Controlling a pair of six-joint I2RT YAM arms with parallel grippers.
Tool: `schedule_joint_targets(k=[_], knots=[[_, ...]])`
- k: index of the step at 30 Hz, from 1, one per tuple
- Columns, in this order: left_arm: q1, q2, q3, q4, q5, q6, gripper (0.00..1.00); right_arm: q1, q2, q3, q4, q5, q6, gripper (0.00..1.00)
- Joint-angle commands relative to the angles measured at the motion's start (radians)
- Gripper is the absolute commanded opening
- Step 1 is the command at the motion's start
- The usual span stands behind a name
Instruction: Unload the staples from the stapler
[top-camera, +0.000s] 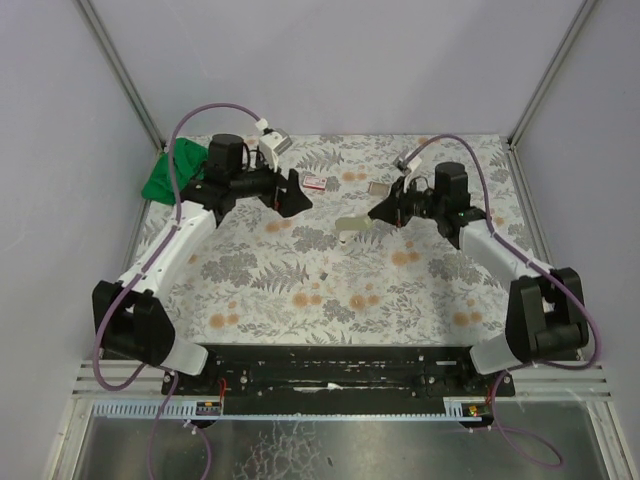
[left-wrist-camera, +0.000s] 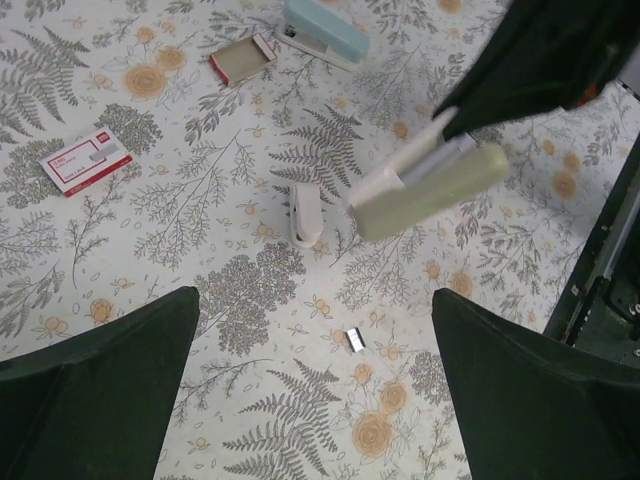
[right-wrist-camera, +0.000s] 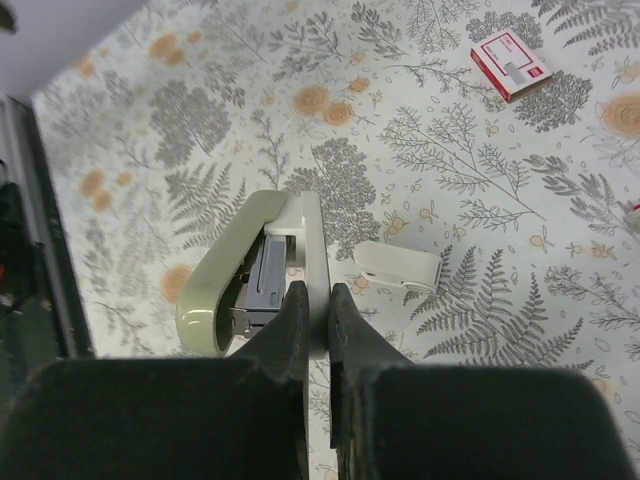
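Lab: aluminium-framed booth (top-camera: 125, 80), floral tablecloth (top-camera: 300, 290)

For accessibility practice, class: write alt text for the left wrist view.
The right gripper holds a pale green stapler over a floral tablecloth. Below lie the staples, a small white piece and a red-and-white box; the left gripper is open.

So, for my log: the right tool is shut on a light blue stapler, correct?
Not quite. The right tool is shut on a pale green stapler, not a light blue one. The right wrist view shows this.
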Motion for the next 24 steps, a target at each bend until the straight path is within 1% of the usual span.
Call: schedule_joint_targets(k=[1,4,6,9,12,17,24], knots=[[-0.053,0.066,0.071,0.060,-0.112,-0.092,1.00,0.099,-0.136,-0.064,0.053,0.195,-0.262,0.00],[-0.136,0.082,0.086,0.061,-0.209,-0.084,1.00,0.148,-0.195,-0.119,0.106,0.307,-0.365,0.00],[-0.182,0.102,0.093,0.064,-0.238,-0.103,1.00,0.174,-0.218,-0.136,0.117,0.390,-0.444,0.00],[-0.222,0.141,0.094,0.081,-0.194,-0.152,1.00,0.197,-0.233,-0.139,0.088,0.450,-0.525,0.00],[-0.271,0.177,0.090,0.106,-0.191,-0.178,1.00,0.220,-0.253,-0.150,0.059,0.489,-0.597,0.00],[-0.333,0.244,0.112,0.114,-0.188,-0.217,1.00,0.244,-0.285,-0.158,0.025,0.549,-0.665,0.00],[-0.345,0.341,0.170,0.121,-0.179,-0.307,1.00,0.267,-0.302,-0.174,0.021,0.579,-0.684,0.00]])
